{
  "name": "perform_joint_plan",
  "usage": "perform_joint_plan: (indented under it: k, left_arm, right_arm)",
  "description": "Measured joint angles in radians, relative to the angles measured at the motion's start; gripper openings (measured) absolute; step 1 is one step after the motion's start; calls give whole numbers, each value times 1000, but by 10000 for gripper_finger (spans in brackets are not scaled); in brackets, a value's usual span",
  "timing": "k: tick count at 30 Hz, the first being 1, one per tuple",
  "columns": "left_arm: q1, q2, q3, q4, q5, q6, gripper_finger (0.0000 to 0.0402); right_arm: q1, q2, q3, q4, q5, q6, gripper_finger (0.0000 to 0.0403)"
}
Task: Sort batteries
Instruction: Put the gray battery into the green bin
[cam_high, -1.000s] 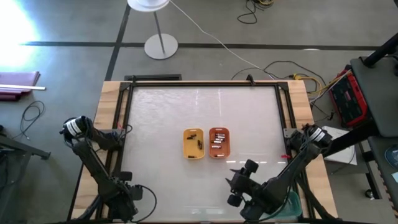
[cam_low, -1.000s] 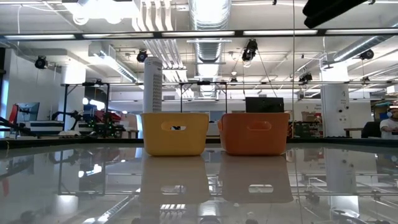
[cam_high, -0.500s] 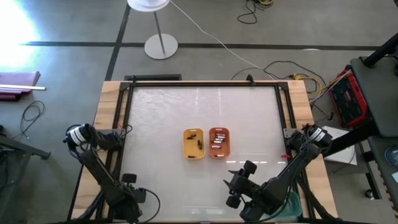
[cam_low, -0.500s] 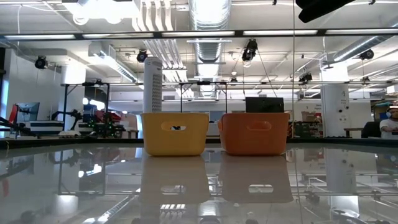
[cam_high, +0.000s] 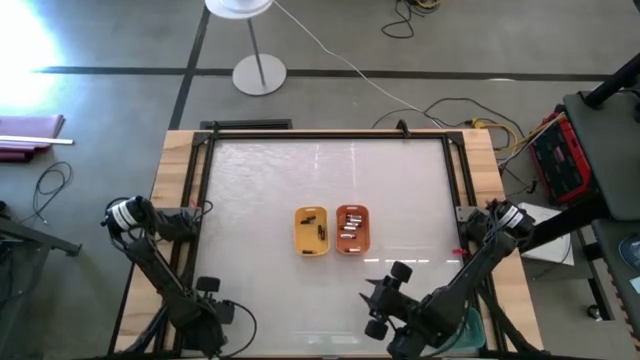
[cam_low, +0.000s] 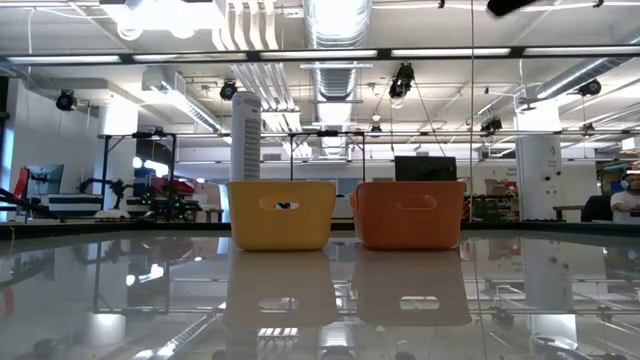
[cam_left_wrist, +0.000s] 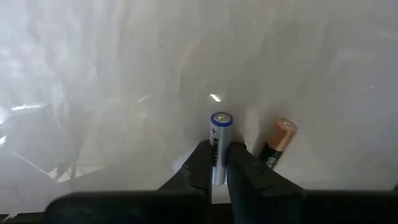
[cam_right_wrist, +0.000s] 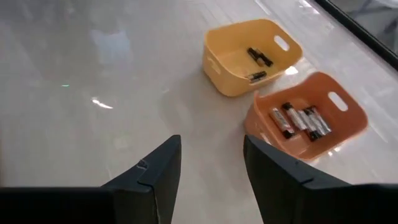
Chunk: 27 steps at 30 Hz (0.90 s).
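My left gripper (cam_left_wrist: 217, 165) is at the table's near left corner (cam_high: 208, 290), shut on a silvery battery with a blue band (cam_left_wrist: 220, 134). A copper-topped black battery (cam_left_wrist: 278, 142) lies right beside one finger. A yellow tray (cam_high: 311, 230) holding dark batteries (cam_right_wrist: 256, 59) and an orange tray (cam_high: 352, 229) holding silvery batteries (cam_right_wrist: 298, 121) stand side by side at mid table. My right gripper (cam_right_wrist: 211, 168) hovers open near the front edge (cam_high: 395, 278), pointing toward the trays, with nothing between its fingers. My left gripper pinches the battery's lower body (cam_left_wrist: 217, 163) between its two fingertips. The fingers lie along the battery, whose blue-ringed end (cam_left_wrist: 221, 119) sticks out beyond them. I cannot tell whether it rests on the table or whether a finger touches the copper-topped battery.
The white tabletop (cam_high: 260, 180) has a dark frame and wooden border (cam_high: 170, 180). A lamp stand (cam_high: 258, 72) and cables (cam_high: 470, 110) lie on the floor beyond the far edge. A teal thing (cam_high: 470, 325) shows under the right arm.
The right arm has gone up a little: its dark shape at the top of the low view has nearly left the picture. The trays have stayed where they were.
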<state>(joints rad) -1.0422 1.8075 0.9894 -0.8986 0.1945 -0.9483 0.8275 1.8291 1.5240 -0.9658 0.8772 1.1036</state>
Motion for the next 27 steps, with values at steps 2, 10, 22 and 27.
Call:
perform_joint_plan:
  k: [2, 10, 22, 27]
  left_arm:
    - [4, 0, -1, -5, -22, -5, 9]
    - [59, -43, 43, -6, -314, 19, 6]
    - [169, -118, 65, 489, -770, 192, 5]
    - [214, -76, 74, 749, -771, 347, 5]
  right_arm:
    - [18, -4, 16, 3, 17, -22, 160]
    - [76, -2, 40, 98, 137, -143, 134]
    - [88, 143, 8, 493, 220, -387, 112]
    - [51, 250, 7, 749, 222, -518, 127]
